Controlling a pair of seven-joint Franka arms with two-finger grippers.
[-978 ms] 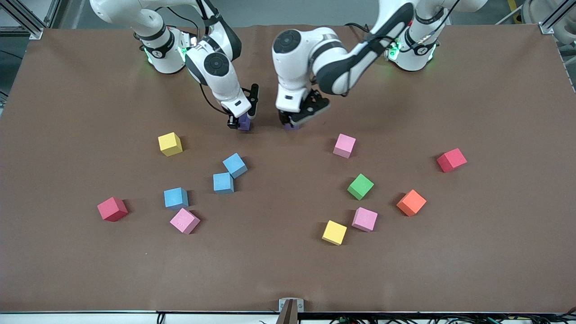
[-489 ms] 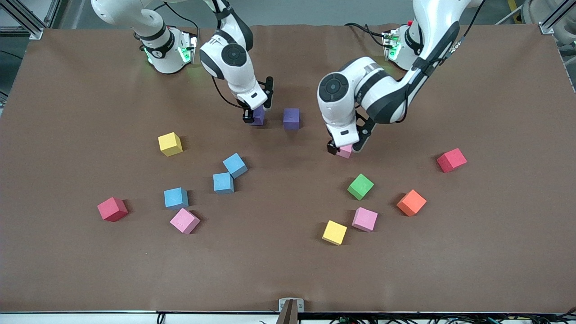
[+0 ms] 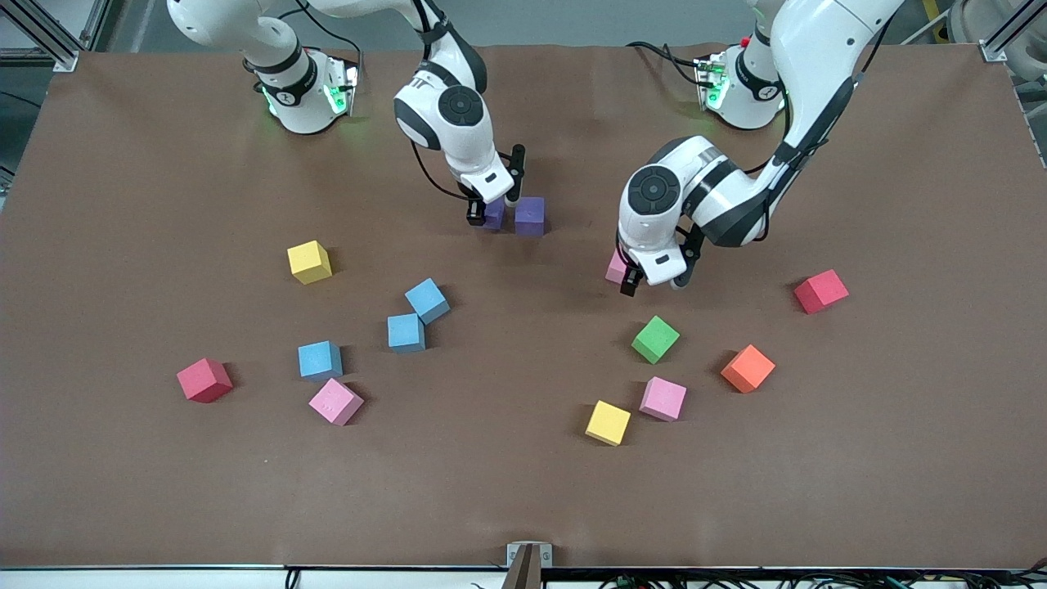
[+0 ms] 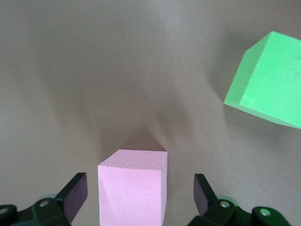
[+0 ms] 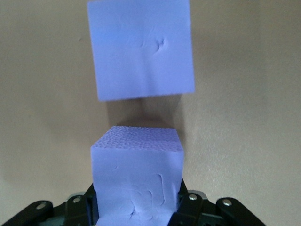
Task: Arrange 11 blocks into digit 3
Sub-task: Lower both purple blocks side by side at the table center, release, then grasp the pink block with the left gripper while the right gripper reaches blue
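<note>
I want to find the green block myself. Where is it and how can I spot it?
Start at the left arm's open hand, down around a pink block. Just nearer the front camera sits the green block, with an orange block beside it. It is the only green one.

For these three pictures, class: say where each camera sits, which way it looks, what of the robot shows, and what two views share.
Front view: high across the table, facing both arms' bases; shows all the blocks.
Left wrist view: on the left arm, looking down past open fingers either side of a pink block; the green block lies beside it.
Right wrist view: on the right arm, fingers shut on a purple block, a second purple block just ahead.
Shared: front view shows that pink block and the green one too.
</note>
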